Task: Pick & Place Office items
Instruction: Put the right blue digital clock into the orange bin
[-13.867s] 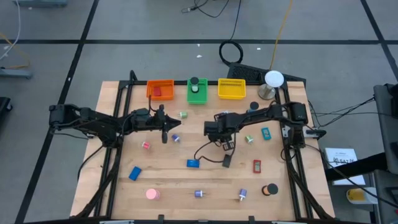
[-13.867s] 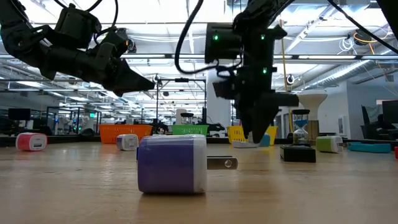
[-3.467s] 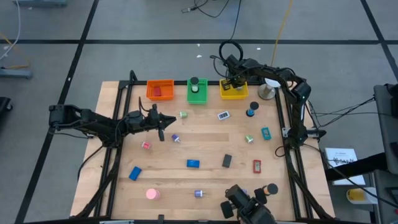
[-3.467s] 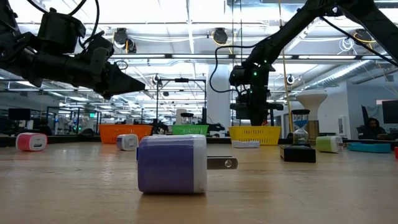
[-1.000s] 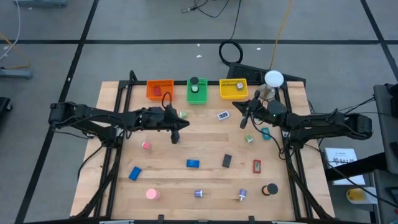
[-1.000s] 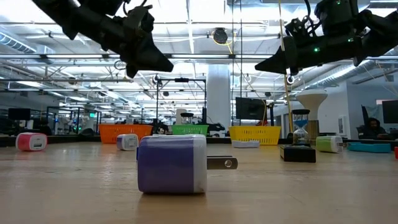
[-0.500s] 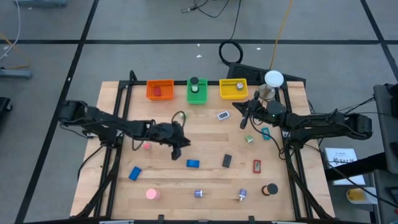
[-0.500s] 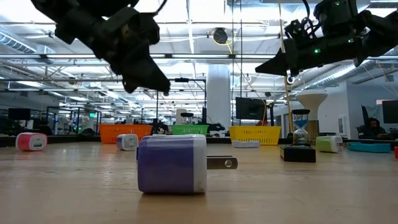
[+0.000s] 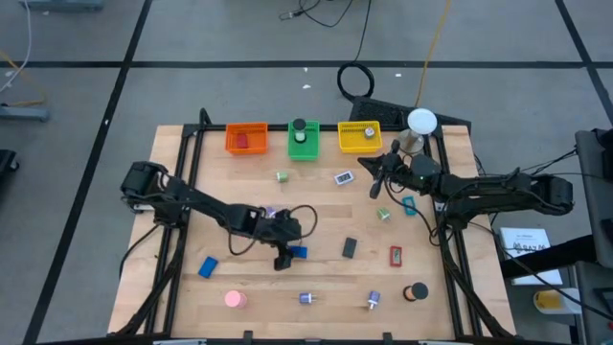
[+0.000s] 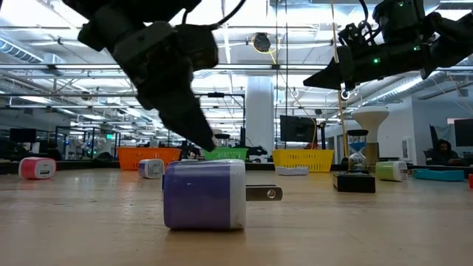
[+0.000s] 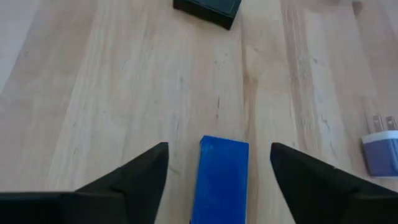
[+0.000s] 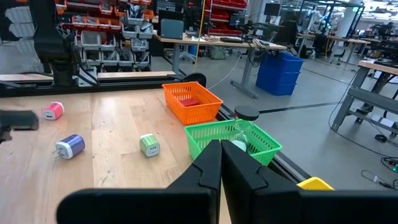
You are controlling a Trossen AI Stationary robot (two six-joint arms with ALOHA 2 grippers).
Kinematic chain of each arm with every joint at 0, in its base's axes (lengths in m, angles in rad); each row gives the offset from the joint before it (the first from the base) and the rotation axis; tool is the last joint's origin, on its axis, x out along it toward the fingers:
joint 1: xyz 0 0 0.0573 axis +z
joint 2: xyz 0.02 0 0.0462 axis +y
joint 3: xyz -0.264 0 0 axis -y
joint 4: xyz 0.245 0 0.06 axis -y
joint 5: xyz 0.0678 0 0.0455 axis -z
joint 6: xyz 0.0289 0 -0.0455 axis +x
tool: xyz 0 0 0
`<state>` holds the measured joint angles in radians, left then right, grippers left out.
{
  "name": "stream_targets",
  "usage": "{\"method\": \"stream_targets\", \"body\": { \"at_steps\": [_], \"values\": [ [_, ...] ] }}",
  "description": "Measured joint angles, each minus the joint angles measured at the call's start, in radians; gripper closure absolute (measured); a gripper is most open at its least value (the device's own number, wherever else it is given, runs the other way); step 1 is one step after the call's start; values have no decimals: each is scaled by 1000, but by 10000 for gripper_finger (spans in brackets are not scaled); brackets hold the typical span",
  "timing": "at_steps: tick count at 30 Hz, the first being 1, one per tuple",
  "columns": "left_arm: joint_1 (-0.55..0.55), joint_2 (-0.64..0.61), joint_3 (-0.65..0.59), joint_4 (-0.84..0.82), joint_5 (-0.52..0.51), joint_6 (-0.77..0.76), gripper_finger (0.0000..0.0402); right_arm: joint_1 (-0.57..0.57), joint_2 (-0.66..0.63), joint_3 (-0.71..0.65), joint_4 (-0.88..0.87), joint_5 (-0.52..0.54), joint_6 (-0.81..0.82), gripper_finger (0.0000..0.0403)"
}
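A blue block (image 11: 221,180) lies flat on the wooden table (image 9: 326,278) near its middle. My left gripper (image 11: 219,148) is open over it, pointing down, one finger on each side of the block and apart from it; in the high view the left gripper (image 9: 285,253) is just left of the blue block (image 9: 298,252). My right gripper (image 9: 376,182) hangs shut above the table's far right part and holds nothing; the right wrist view shows it (image 12: 221,149) too. Other office items lie scattered over the table.
Orange (image 9: 246,138), green (image 9: 304,140) and yellow (image 9: 358,137) bins line the far edge, with a white-domed stand (image 9: 420,127) to their right. A black block (image 9: 350,247), a red piece (image 9: 396,256), a purple charger (image 10: 203,193) and a pink piece (image 9: 235,299) lie around.
My left gripper has swung toward the near edge and the right, coming down over the blue block. My right arm has risen away from the yellow bin.
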<state>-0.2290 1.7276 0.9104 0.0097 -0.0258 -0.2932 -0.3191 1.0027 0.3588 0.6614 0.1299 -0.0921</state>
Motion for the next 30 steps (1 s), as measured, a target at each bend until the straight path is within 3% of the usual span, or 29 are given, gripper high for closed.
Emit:
{"method": "stream_targets", "body": {
  "at_steps": [6, 14, 20, 27, 30],
  "values": [
    [-15, 54, 56, -65, -38, -5, 76, 0, 0, 0, -2, 0, -1, 399],
    [-73, 156, 84, -82, -81, -27, 91, 0, 0, 0, -8, 0, -2, 399],
    [-85, 156, 98, -153, -145, -60, 136, 0, 0, 0, -7, 0, -2, 399],
    [-48, 103, 94, -217, -141, -83, 241, 0, 0, 0, -8, 0, -3, 399],
    [-20, 40, 94, -257, -141, -82, 247, 0, 0, 0, -8, 0, -9, 399]
  ]
}}
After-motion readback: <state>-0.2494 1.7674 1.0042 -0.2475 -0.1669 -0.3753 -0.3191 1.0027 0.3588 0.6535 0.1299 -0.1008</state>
